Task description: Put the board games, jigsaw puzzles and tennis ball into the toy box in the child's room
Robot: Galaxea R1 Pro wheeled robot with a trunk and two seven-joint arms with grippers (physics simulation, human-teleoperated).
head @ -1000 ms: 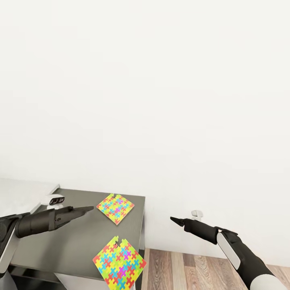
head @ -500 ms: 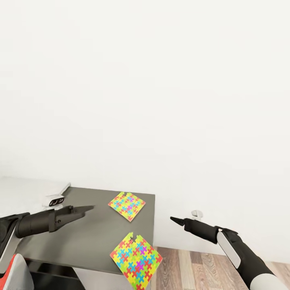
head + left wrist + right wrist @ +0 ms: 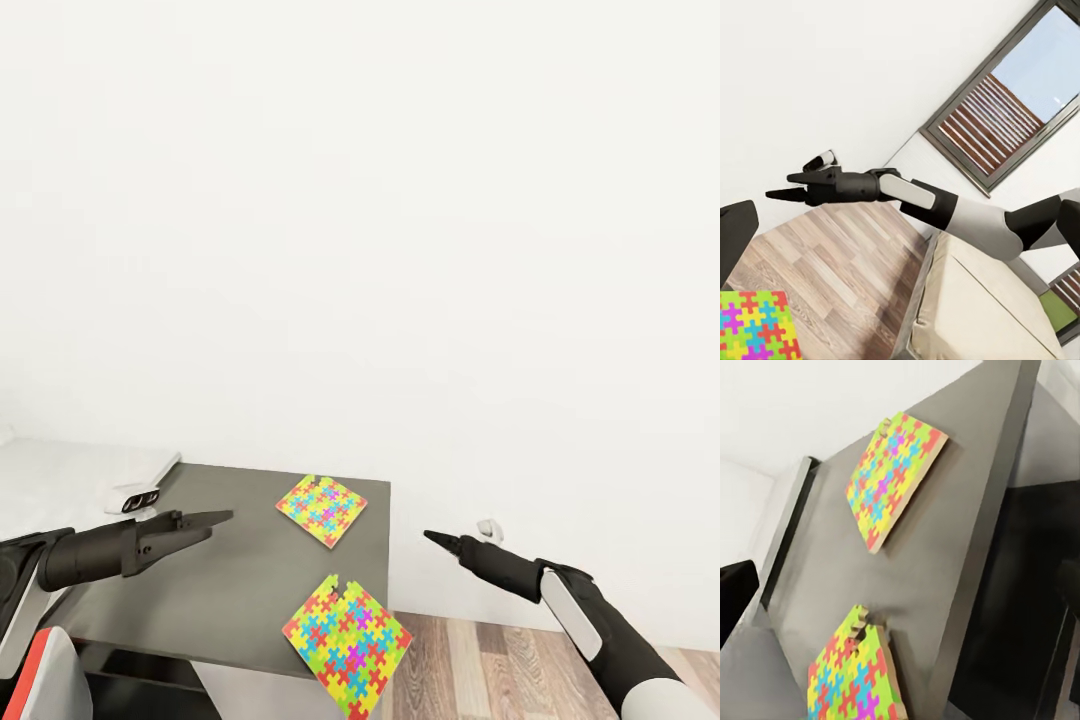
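Note:
Two jigsaw puzzles lie on the dark grey corner of the table (image 3: 200, 590). The far puzzle (image 3: 322, 508) is flat near the back edge. The near puzzle (image 3: 347, 643) hangs over the front right corner. Both also show in the right wrist view, far puzzle (image 3: 894, 472) and near puzzle (image 3: 851, 675). My left gripper (image 3: 225, 518) hovers open above the table, left of the far puzzle, holding nothing. My right gripper (image 3: 430, 539) is open and empty in the air right of the table, also seen as right gripper (image 3: 780, 187). Board games, tennis ball and toy box are out of view.
The light grey tabletop (image 3: 60, 465) runs off to the left. A plain white wall stands behind. Wooden floor (image 3: 480, 660) lies right of the table. A red and white object (image 3: 45, 680) sits at the lower left. The left wrist view shows the bed (image 3: 975, 307) and a window (image 3: 1012, 97).
The whole view has shifted, so the table and puzzles sit further right in the picture. The puzzles lie as before. The red and white object has come into view.

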